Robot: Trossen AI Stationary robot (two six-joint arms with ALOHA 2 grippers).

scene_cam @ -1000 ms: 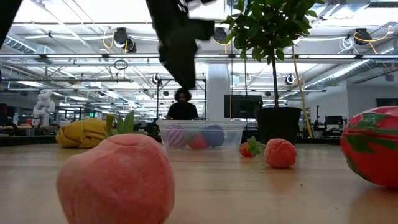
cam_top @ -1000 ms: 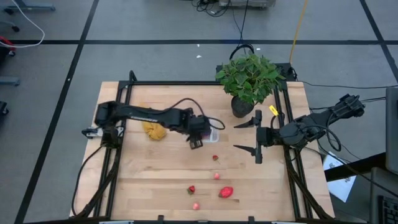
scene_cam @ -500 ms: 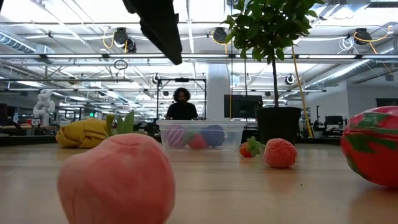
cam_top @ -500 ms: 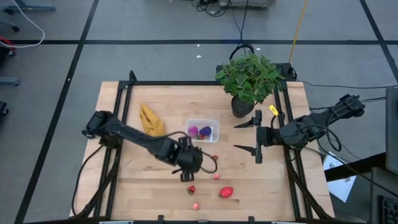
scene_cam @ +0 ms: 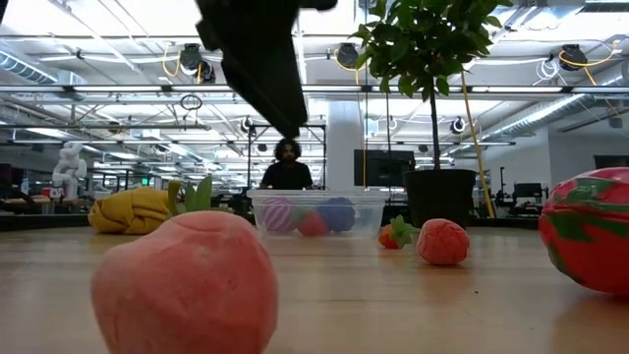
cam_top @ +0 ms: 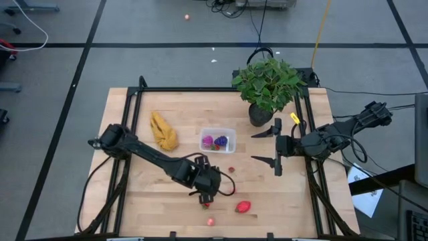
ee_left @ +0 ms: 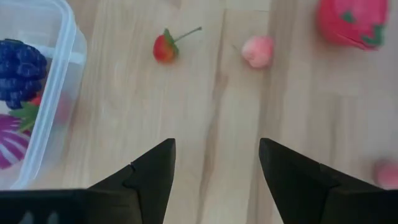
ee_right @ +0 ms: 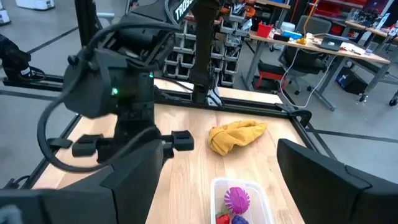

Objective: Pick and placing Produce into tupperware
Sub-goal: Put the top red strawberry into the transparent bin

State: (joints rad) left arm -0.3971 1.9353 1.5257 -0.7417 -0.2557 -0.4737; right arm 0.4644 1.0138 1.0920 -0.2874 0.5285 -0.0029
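Bright, even overhead lighting, shadows stay soft on the table (cam_top: pixel 167 201). Low view blurs the near pink fruit (scene_cam: pixel 182 283); ceiling lights glare behind.

Both arms (cam_top: pixel 154 157) are matte black with looping black cables; a green light (ee_right: pixel 114 92) glows on one.

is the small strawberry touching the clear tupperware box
Apart. The left wrist view shows bare wood between the strawberry and the tupperware wall.
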